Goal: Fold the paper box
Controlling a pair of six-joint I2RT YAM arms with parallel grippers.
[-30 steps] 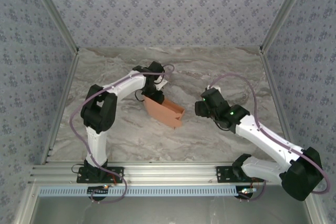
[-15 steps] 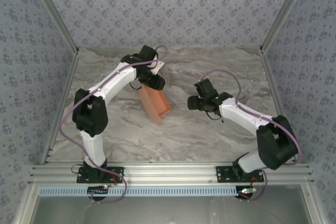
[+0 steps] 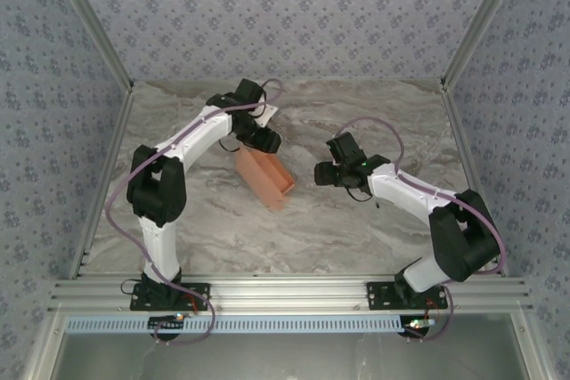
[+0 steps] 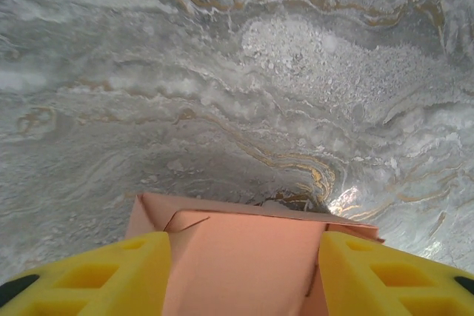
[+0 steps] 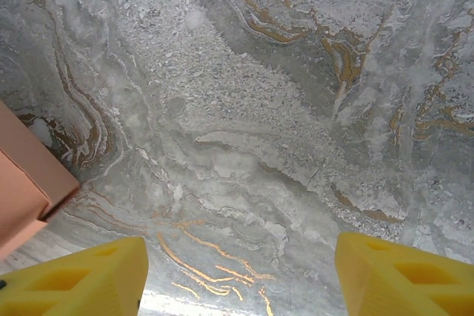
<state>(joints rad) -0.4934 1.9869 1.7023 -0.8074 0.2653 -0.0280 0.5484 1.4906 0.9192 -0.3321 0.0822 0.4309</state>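
Top external: the paper box point(image 3: 265, 177) is on the marble bench point(image 3: 356, 229), left of centre. Its long axis runs diagonally from far-left to near-right, one long wall is up, and the open side faces the right arm. Left claw point(image 3: 264, 140) is over the box's far end, with the arm reaching in from the left over the bench. Right claw point(image 3: 321, 173) is low and pointing at the box's near-right end. It is close beside the box but apart from it, with bare bench showing between the two. Left wrist: the yellow fingers point(image 4: 104, 271) are about half spread with salmon-orange card spanning the whole gap. The card edges seem to meet both pads, but the fingers are above the box, not gripping it. A folded flap with a notch shows near the left finger, the box's far edge lies ahead, and beyond it is bench. Right wrist: the fingers point(image 5: 74, 279) are spread wide with marble in the gap and nothing held. One corner of the box pokes in at the left edge of that view, outside the gap, just above the left finger. It doesn't touch that finger.
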